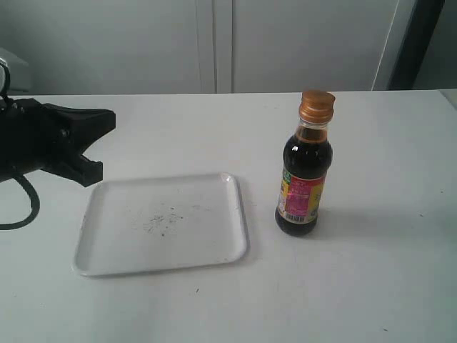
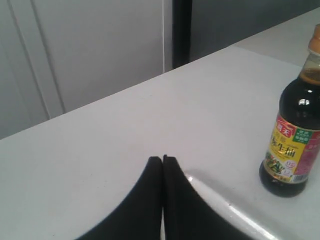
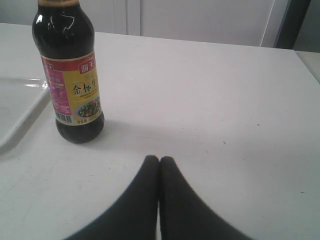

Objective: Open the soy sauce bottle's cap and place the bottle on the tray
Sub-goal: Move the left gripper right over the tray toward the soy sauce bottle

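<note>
Exterior view shows a white bench point(image 1: 385, 286) with a pale cabinet wall behind its far edge. Largest on it is the tray point(image 1: 100, 250), lying flat toward the near left part of the bench, dark specks scattered at its middle, nothing resting on it. Over the tray's far left corner sits the left gripper point(image 1: 89, 146), a black body reaching in from the left edge; its wrist view shows the two fingers pressed together with no gap, clamping nothing, the tips above the tray's rim. The right gripper point(image 3: 159, 162) does not appear in the exterior view; its own camera shows its fingers likewise closed tight and empty, low over bare bench, with the bottle near but apart from them. The bottle point(image 1: 304, 182) stands upright just beside the tray's right edge, not touching it, dark liquid up to the neck, label facing the near edge. Its cap point(image 1: 316, 106) is on, lid down.
</note>
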Controlling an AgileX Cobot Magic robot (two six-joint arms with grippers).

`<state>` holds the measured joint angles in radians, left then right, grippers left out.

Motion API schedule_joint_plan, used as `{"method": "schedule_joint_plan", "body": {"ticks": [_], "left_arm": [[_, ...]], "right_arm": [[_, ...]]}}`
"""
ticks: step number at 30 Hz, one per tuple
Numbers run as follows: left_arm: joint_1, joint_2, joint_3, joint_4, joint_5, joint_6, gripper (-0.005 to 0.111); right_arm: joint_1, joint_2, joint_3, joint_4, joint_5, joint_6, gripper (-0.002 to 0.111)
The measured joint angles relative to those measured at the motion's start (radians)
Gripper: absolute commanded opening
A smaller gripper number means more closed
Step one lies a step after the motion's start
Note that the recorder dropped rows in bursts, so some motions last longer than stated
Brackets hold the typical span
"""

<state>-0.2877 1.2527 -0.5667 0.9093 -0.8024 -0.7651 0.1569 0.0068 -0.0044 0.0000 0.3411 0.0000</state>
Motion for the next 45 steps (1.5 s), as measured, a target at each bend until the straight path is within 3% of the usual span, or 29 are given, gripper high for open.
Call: {"method": "schedule_joint_plan", "body": {"ticks": [6, 8, 11, 17, 23, 30, 45], "left_arm": [[0.0, 0.079, 0.0, -0.008, -0.14, 0.049, 0.001], [0.0, 0.103, -0.004, -0.013, -0.189, 0.062, 0.008], [0.0, 0.138, -0.021, 0.013, -0.249, 0.082, 0.034], [-0.057, 0.215, -0.074, 0.029, -0.307, 0.12, 0.106], [-0.158, 0.289, -0.126, 0.027, -0.314, 0.156, 0.105], [-0.228, 0.375, -0.191, 0.004, -0.361, 0.146, 0.105], [-0.278, 0.585, -0.367, 0.004, -0.408, 0.13, 0.105]], "right_arm": [[0.0, 0.0, 0.0, 0.0, 0.0, 0.0, 0.0], [0.0, 0.0, 0.0, 0.0, 0.0, 0.0, 0.0], [0.0, 0.0, 0.0, 0.0, 0.0, 0.0, 0.0], [0.0, 0.0, 0.0, 0.0, 0.0, 0.0, 0.0], [0.0, 0.0, 0.0, 0.0, 0.0, 0.0, 0.0], [0.0, 0.0, 0.0, 0.0, 0.0, 0.0, 0.0], [0.0, 0.0, 0.0, 0.0, 0.0, 0.0, 0.0]]}}
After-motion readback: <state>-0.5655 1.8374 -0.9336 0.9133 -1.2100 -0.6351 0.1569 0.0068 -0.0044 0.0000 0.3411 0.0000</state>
